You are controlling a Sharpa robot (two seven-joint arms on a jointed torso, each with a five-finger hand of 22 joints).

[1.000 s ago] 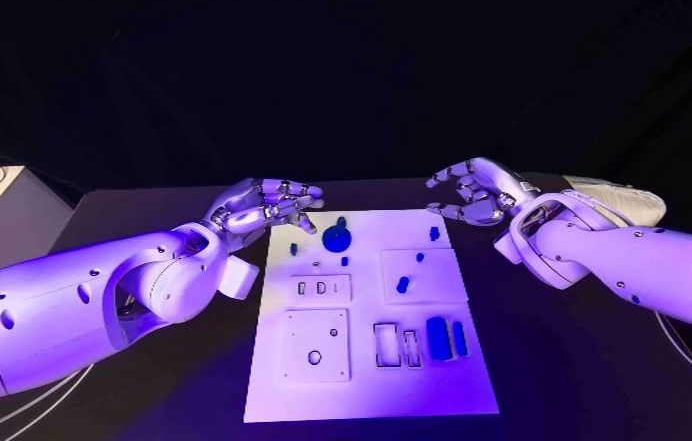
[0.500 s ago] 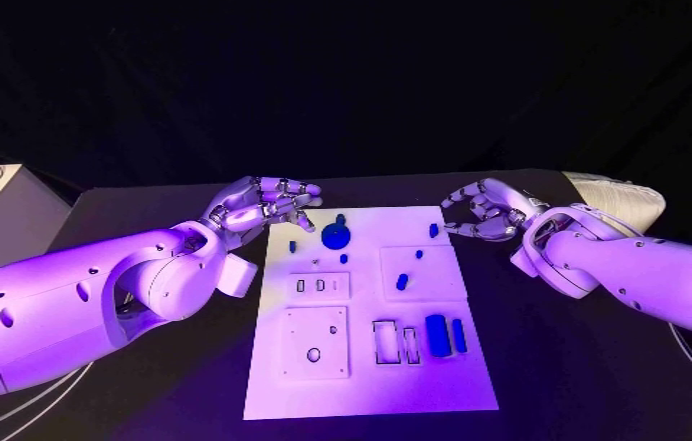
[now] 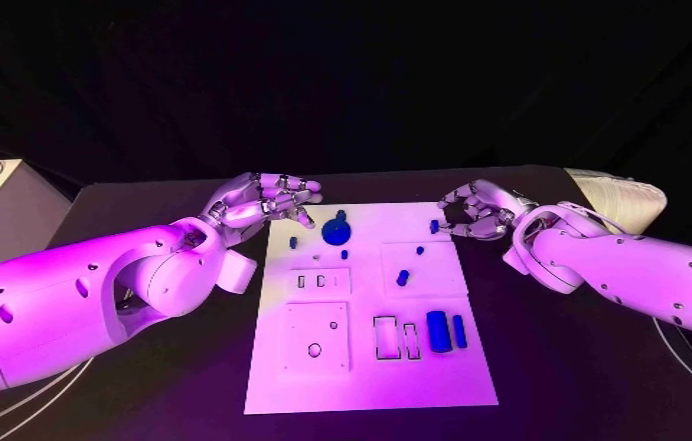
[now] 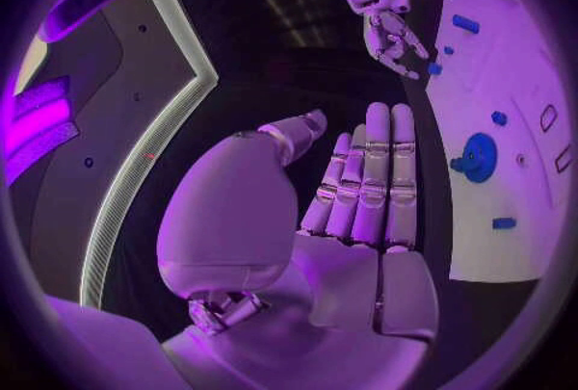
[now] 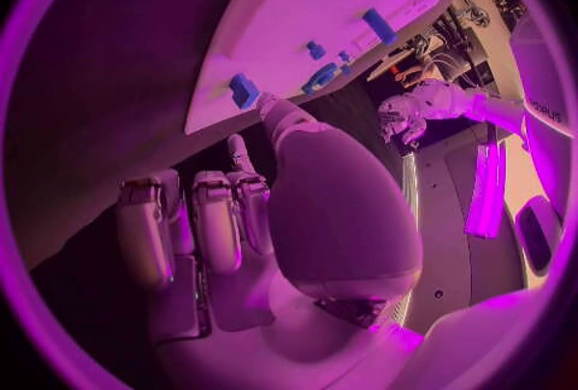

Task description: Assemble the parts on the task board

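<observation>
While both hands hover empty, right silver hand (image 3: 477, 210) curled loosely just beside small blue peg (image 3: 434, 226) at white plastic task board (image 3: 369, 381) far edge; left silver hand (image 3: 268, 200) open. Peg probably light, rigid, slippery: pinch sides.

I seem to be in a robotics lab or demo booth. My black surface (image 3: 159, 381) stands before a black backdrop (image 3: 346, 61), with cables (image 3: 29, 401) trailing at its near left.

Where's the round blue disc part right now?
Head view: the round blue disc part sits at the white task board's far edge, nearest the left robot hand.
</observation>
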